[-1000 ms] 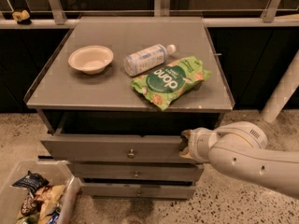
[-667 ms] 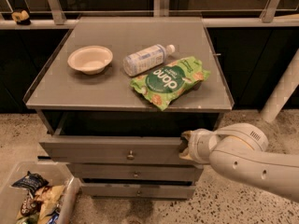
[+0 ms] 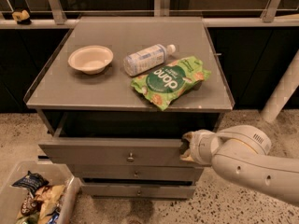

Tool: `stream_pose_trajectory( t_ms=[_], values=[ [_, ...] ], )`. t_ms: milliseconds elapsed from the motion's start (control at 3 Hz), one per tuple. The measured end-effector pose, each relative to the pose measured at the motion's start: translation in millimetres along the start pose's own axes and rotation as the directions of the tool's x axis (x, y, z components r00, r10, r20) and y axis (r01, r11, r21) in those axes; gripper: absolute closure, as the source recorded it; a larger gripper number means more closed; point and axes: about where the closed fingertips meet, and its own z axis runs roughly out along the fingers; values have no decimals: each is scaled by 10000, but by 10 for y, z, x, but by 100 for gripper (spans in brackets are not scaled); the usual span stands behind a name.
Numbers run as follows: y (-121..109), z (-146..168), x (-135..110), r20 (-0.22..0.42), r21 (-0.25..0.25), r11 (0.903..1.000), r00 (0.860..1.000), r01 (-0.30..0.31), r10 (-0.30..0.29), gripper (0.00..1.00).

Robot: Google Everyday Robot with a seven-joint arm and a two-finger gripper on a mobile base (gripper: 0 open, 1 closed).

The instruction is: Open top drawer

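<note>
Top drawer (image 3: 93, 152), lower centre of frame: its front stands forward of the cabinet face. A dark gap shows between it and the tabletop (image 3: 70, 90) edge above. I judge it partly open, not fully out.

Claw (image 3: 187, 146) sits at the drawer front's right end, right of centre in the frame and touching or just beside the panel edge. It is well apart from the knob (image 3: 130, 157). I cannot tell whether it is clenched or released.

The 2 slimmer drawers (image 3: 135, 173) below look shut.

On the tabletop are 1 bowl (image 3: 90, 59), 1 bottle (image 3: 147, 59) lying on its side and 1 green snack bag (image 3: 170, 80) (none of them in the drawer's way).

Left to do, by my reading: draw the front further toward the camera, or stop here if this opening counts as enough.
</note>
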Motion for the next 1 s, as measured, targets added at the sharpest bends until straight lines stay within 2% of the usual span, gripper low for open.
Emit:
stream_pose_trajectory(
  t_ms=[333,1000],
  values=[
    [110,-59,60,22,7,10000,10000,-55,55,100],
    [165,-96,69,30,6,10000,10000,-86,86,100]
  ],
)
